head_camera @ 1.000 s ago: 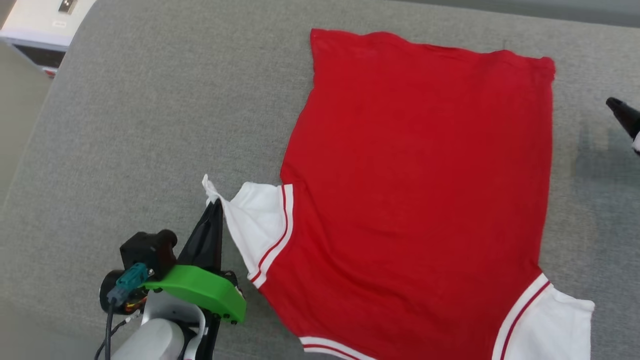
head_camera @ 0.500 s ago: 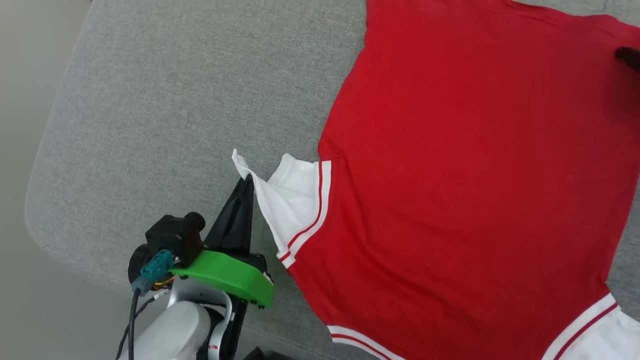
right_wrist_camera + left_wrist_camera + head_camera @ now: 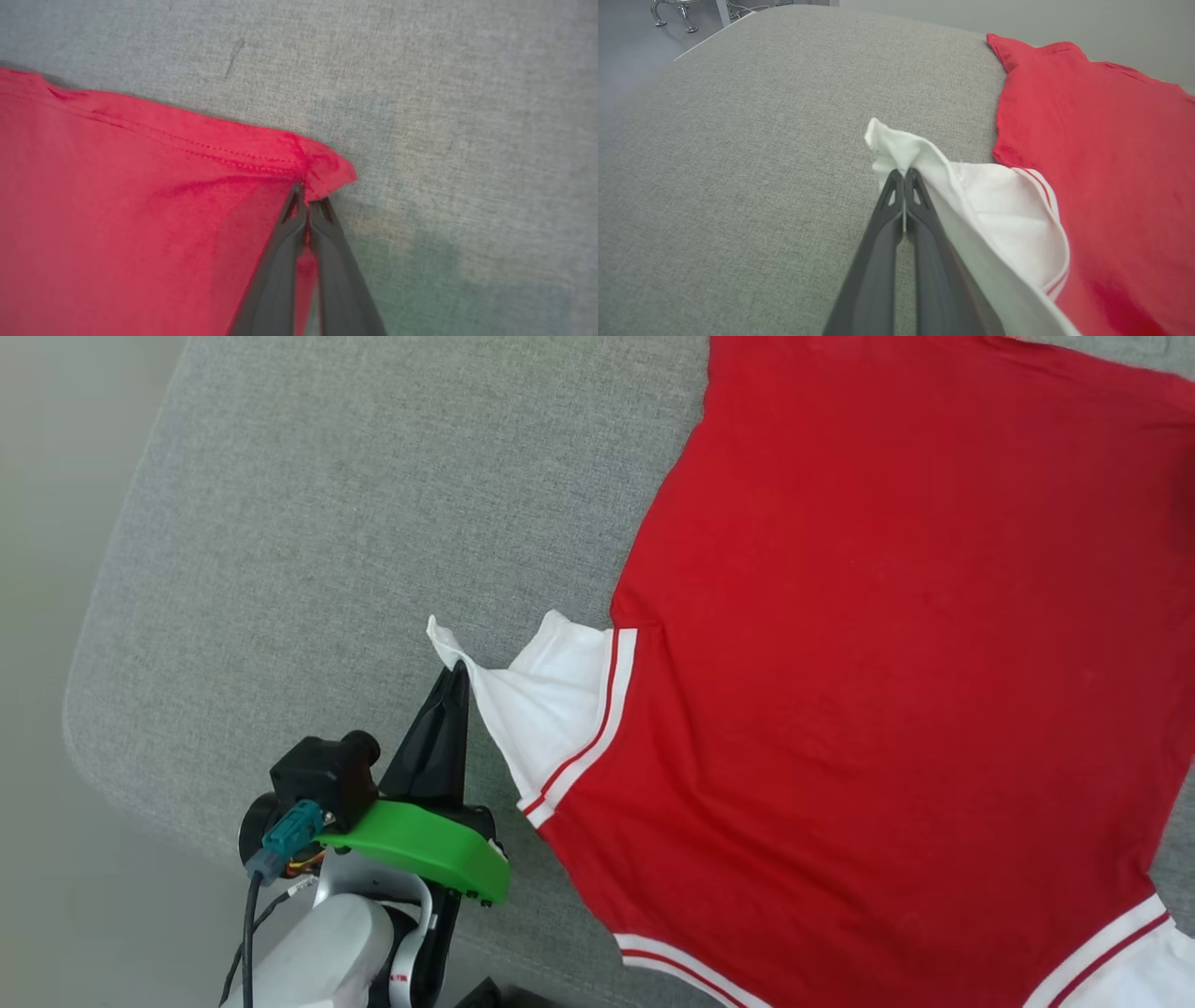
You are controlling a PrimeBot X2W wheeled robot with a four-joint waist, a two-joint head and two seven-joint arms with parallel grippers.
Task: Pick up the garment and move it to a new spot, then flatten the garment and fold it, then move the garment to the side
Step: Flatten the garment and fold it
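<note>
Here, left gripper [image 3: 903,175] low, pinching garment [image 3: 887,663] sleeve tip, right gripper [image 3: 307,197] clamped on hem corner

From my head I look steeply down; wrist cameras peer close along my left end effector [image 3: 903,173] and right end effector [image 3: 306,193]. All share the red jersey [image 3: 887,663].

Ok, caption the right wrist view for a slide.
Right claw shut on a hem corner of the red garment, over grey fabric.
</note>
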